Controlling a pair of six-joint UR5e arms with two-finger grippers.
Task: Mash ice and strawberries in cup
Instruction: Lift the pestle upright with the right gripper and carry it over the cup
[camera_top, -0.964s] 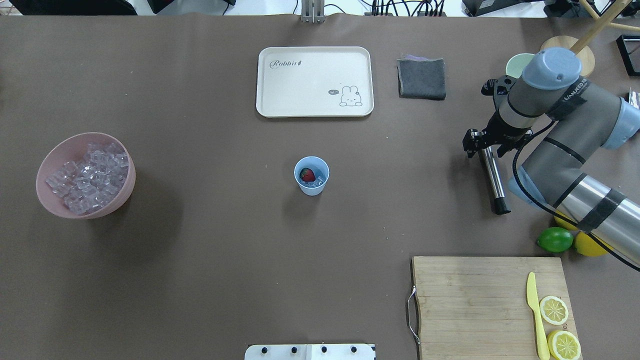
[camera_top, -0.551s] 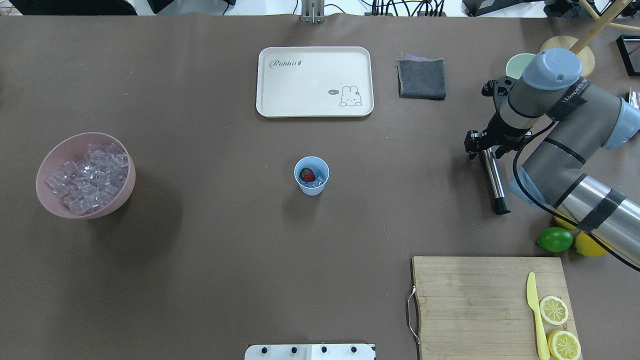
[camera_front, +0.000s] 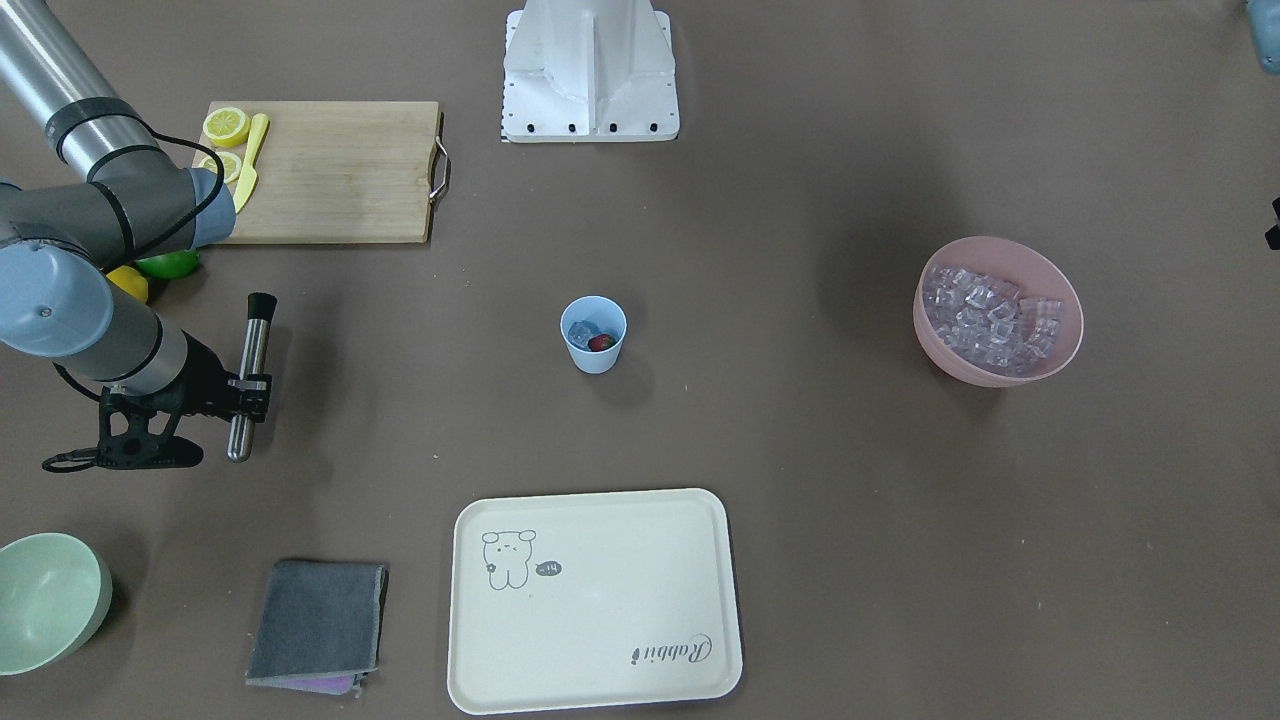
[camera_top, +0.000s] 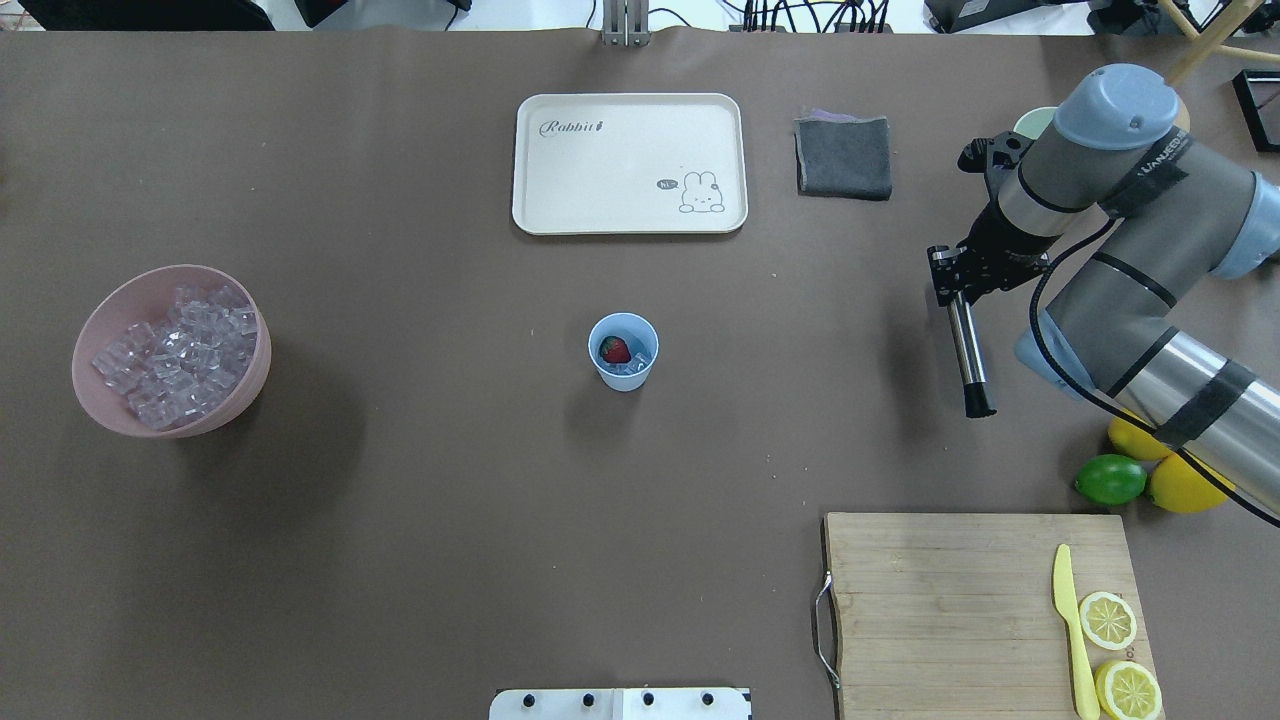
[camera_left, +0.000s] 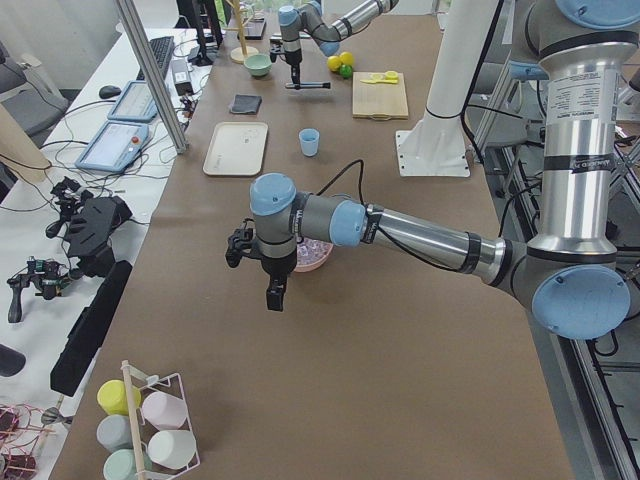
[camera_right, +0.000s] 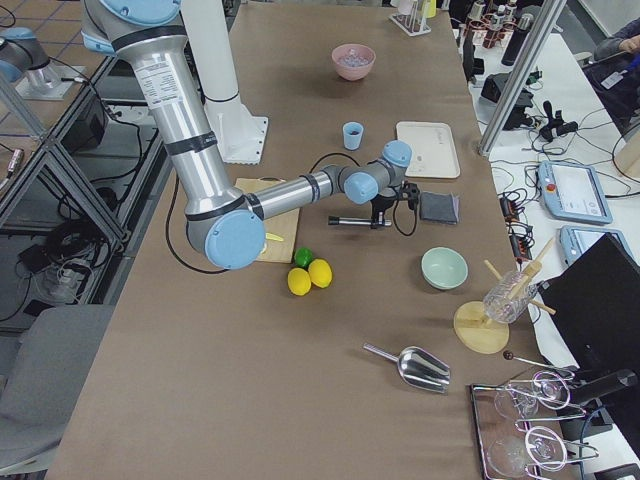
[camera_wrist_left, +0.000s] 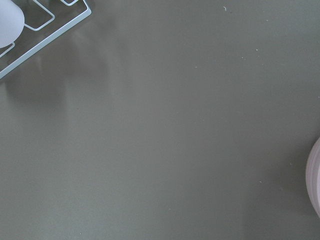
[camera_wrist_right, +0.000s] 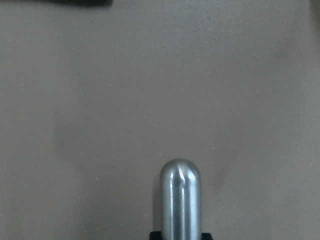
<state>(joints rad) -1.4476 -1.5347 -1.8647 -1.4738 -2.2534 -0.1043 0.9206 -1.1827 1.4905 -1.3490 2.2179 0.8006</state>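
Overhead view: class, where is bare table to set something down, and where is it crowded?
Bare: between bowl and cup; between cup and board. Crowded: around the right gripper holding the muddler, lime, board.

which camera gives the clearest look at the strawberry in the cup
The overhead exterior view: the strawberry lies fully exposed inside the cup. The front-facing view shows it smaller, close to the cup's wall. Both side views show only the distant cup; the wrist views miss it.

Overhead and front views opposed, both showing cup (camera_top: 626, 379), wrist cameras close
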